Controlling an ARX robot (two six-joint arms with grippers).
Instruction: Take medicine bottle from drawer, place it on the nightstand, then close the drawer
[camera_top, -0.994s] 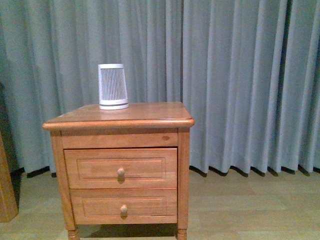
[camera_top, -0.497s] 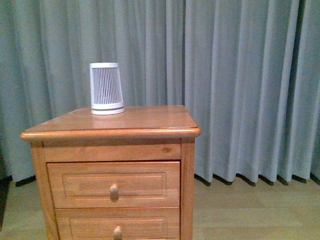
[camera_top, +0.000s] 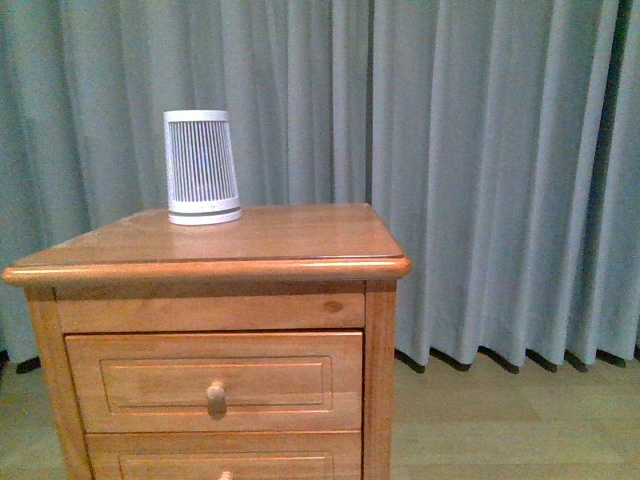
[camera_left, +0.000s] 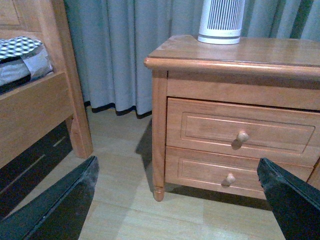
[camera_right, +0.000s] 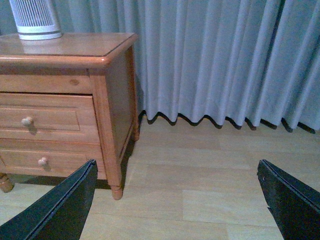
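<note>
The nightstand (camera_top: 300, 238) is filling the 7-to-9 o'clock part of the front view. Its upper drawer (camera_top: 300, 380) is sitting fully pushed in, front flush with the frame, and its round knob (camera_top: 216, 392) is facing the robot in plain sight. The medicine bottle is not showing in any view, and whether it is lying inside the shut drawer cannot be told. A white ribbed cone-shaped device (camera_top: 201, 167) is standing upright at about 10 o'clock on the nightstand's top. The lower drawer (camera_top: 225, 465) is also sitting shut. A grey-blue curtain (camera_top: 480, 170) is hanging behind everything from 12 through 3 o'clock, and pale wood floor (camera_top: 510, 425) is showing at 4 o'clock. The left wrist view is catching a wooden bed frame (camera_left: 60, 75) standing apart from the nightstand, off toward its 9 o'clock. The left gripper (camera_left: 176, 165) and right gripper (camera_right: 175, 165) are both hanging with jaws spread wide, gripping nothing, well short of the furniture.
</note>
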